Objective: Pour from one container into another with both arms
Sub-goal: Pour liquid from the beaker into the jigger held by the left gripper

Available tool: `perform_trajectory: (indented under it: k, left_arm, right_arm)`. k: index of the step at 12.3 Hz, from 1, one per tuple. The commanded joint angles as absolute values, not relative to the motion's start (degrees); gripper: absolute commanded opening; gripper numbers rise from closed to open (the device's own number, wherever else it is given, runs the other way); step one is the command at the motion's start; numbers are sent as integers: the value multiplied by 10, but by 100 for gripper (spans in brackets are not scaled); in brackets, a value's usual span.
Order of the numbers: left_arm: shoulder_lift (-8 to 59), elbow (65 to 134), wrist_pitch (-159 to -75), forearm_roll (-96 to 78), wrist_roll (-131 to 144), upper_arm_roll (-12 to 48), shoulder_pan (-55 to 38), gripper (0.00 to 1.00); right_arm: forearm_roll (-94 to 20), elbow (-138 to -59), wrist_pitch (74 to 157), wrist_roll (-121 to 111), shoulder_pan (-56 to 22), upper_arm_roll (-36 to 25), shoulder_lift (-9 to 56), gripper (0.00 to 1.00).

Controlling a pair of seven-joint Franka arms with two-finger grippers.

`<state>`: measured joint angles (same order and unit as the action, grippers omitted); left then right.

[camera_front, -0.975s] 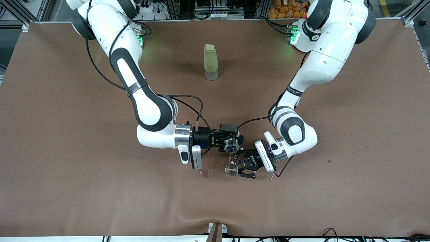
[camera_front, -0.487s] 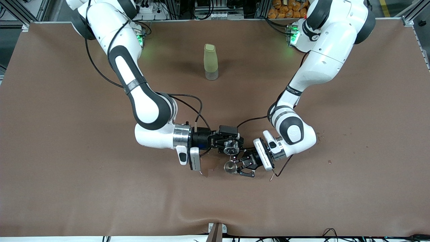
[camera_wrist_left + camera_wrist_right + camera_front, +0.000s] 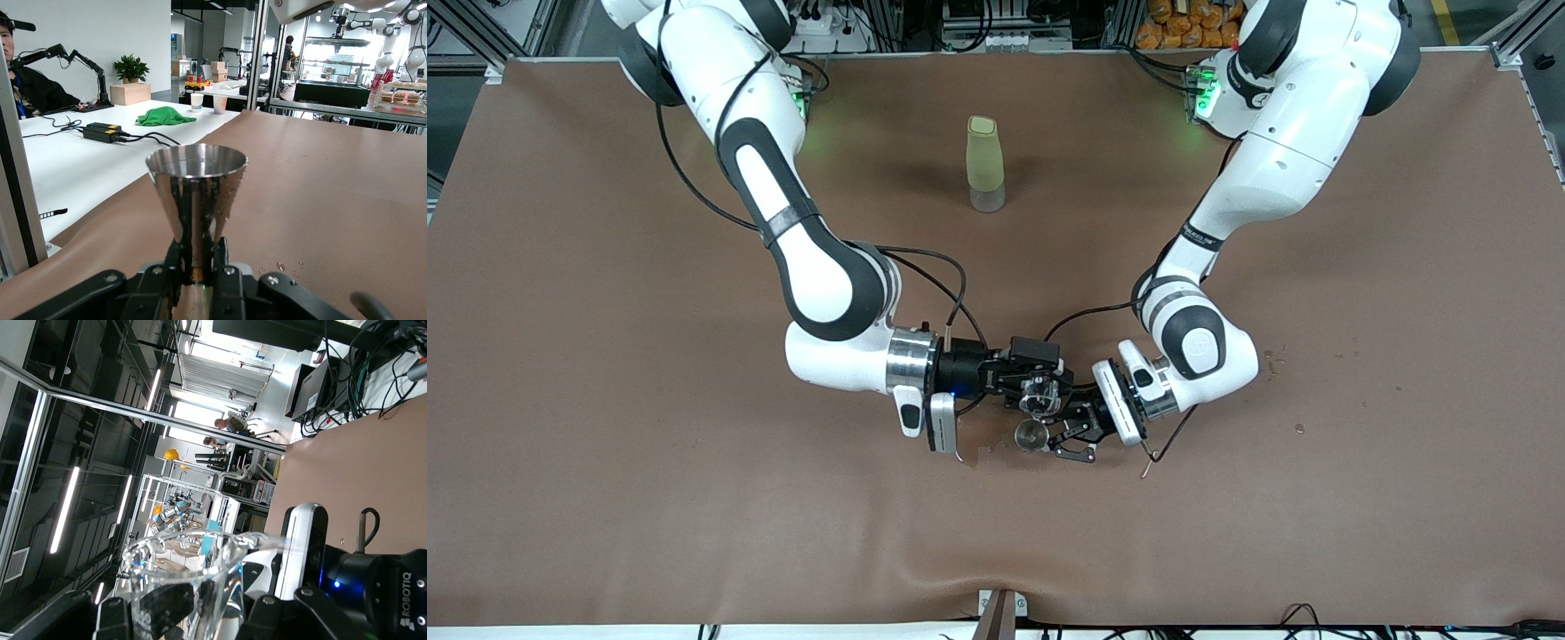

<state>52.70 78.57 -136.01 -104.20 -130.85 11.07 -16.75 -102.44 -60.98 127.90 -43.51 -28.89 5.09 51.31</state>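
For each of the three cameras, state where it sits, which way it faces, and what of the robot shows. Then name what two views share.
Front view: high across the table, facing both arm bases; shows both arms, the right tool holding the glass cup above the jigger in the left tool.
Left wrist view: on the left wrist, looking along its tool at the upright jigger.
Right wrist view: on the right wrist, rolled sideways, looking past the glass cup; the left arm shows.
Shared: the jigger, in the front and left wrist views.

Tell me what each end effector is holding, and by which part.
The left end effector holds the metal jigger by its narrow waist. The right end effector holds the small clear glass by its sides.
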Motion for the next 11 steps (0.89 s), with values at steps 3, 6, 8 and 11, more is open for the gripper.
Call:
perform_trajectory:
  k: [3, 6, 8, 11]
  left_arm:
    - [503, 808, -1360, -1057, -1324, 113, -165, 0]
    - [497, 812, -1360, -1057, -1323, 116, -165, 0]
    - [488, 823, -1360, -1057, -1323, 120, -159, 0]
    - [477, 840, -1359, -1057, -1324, 132, -151, 0]
  right_arm:
    - [-1039, -589, 1288, -410, -296, 49, 523, 0]
    - [-1051, -591, 1288, -398, -296, 49, 523, 0]
    - [-1052, -593, 1287, -397, -296, 49, 523, 0]
    - [-1088, -594, 1285, -398, -297, 49, 523, 0]
